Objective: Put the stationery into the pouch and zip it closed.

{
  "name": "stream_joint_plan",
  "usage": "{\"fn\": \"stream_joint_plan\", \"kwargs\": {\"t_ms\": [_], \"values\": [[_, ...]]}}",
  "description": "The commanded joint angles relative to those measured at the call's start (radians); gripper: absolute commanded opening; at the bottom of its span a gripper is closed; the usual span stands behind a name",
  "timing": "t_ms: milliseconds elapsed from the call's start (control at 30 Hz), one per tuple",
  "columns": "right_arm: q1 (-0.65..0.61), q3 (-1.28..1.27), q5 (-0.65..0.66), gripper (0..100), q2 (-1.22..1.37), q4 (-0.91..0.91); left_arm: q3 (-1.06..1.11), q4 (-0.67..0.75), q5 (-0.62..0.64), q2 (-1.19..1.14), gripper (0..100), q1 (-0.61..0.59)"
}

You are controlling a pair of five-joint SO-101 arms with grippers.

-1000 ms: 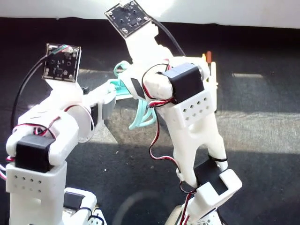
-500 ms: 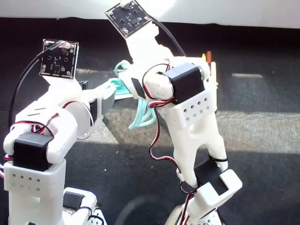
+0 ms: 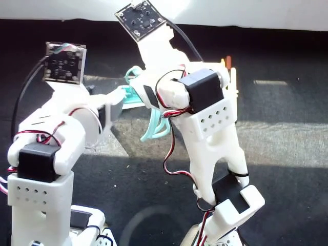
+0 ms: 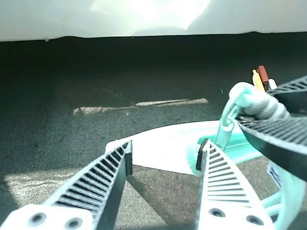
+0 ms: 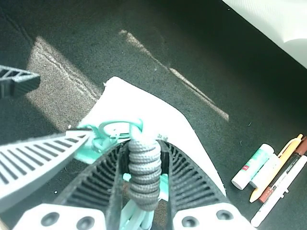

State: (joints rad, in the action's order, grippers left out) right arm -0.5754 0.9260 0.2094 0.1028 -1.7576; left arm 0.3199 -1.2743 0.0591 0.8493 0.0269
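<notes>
We log stationery (image 5: 273, 175) outside the pouch (image 5: 144, 108); right claw (image 5: 142, 144) pinches its cord (image 5: 143, 170), perhaps the zip-pull; left claw (image 4: 165, 148) wide.

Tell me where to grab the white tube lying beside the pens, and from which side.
Grip the white cylindrical tube with the teal label across its mid-barrel, descending from above. It lies flat on the dark mat, outermost in the row, so one long side is free; the orange pen lies close on the other, so probably ease in there.
</notes>
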Motion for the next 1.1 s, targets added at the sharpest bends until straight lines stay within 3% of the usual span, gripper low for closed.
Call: {"fn": "stream_joint_plan", "kwargs": {"t_ms": [0,167,333,500,767,1067], "values": [[-0.008,0.005,0.011,0.5,-0.048,-0.001,0.015,0.034,0.000,0.007,23,-0.021],[-0.008,0.005,0.011,0.5,-0.047,-0.001,0.039,0.034,0.000,0.007,22,-0.021],[-0.004,0.001,0.011,0.5,-0.045,-0.001,0.038,0.034,0.005,0.007,0,-0.021],[0.062,0.001,0.011,0.5,-0.042,-0.001,0.033,0.032,0.005,0.012,1,-0.025],[0.383,0.008,0.126,0.5,-0.041,0.005,0.036,-0.015,0.000,0.008,1,-0.027],[0.529,-0.005,0.218,0.5,-0.036,0.005,0.028,-0.009,0.002,0.010,1,-0.028]]}}
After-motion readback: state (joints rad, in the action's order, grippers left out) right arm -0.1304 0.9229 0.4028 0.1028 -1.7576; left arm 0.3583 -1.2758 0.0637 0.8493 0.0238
